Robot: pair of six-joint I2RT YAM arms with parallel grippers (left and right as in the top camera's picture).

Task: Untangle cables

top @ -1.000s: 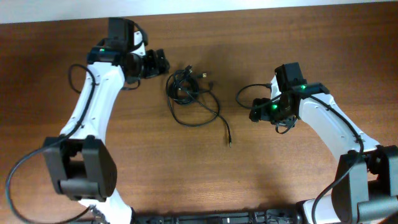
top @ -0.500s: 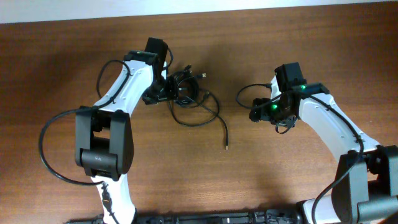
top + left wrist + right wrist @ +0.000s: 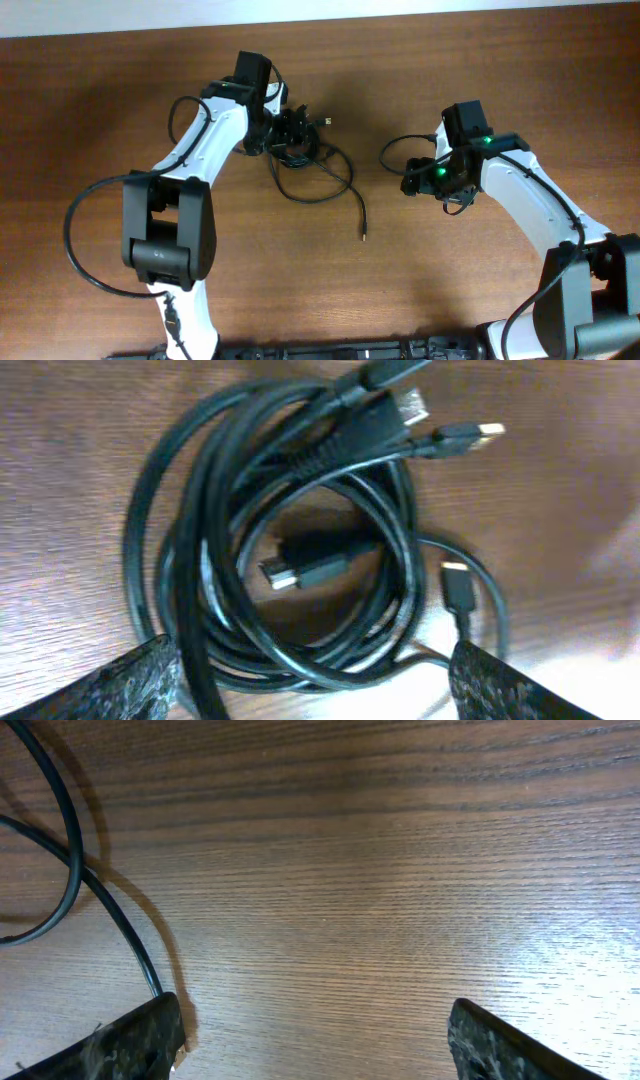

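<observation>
From overhead, the cables [image 3: 297, 143] lie on the brown counter [image 3: 241, 293] at about 11 o'clock from its middle. They form a tight coiled bundle with a wider loose loop spilling toward 5 o'clock and a single tail ending in a small plug [image 3: 364, 237] further out the same way. The left fingers [image 3: 281, 133] sit right at the bundle's 9 o'clock edge, while the right fingers [image 3: 410, 183] rest well apart from the cables, out at 3 o'clock. In the left wrist view the coil fills most of the frame. One plug lies inside the ring, a gold-tipped one pokes out at 2 o'clock, and another lies just outside at 4 o'clock. The two fingertips show at the 7 and 5 o'clock corners, spread wide, with the coil's lower edge between them and nothing pinched. In the right wrist view the fingertips are likewise spread wide at the bottom corners over bare wood, holding nothing. A thin black wire [image 3: 70, 870] curves down the 9 o'clock side to the left tip.
</observation>
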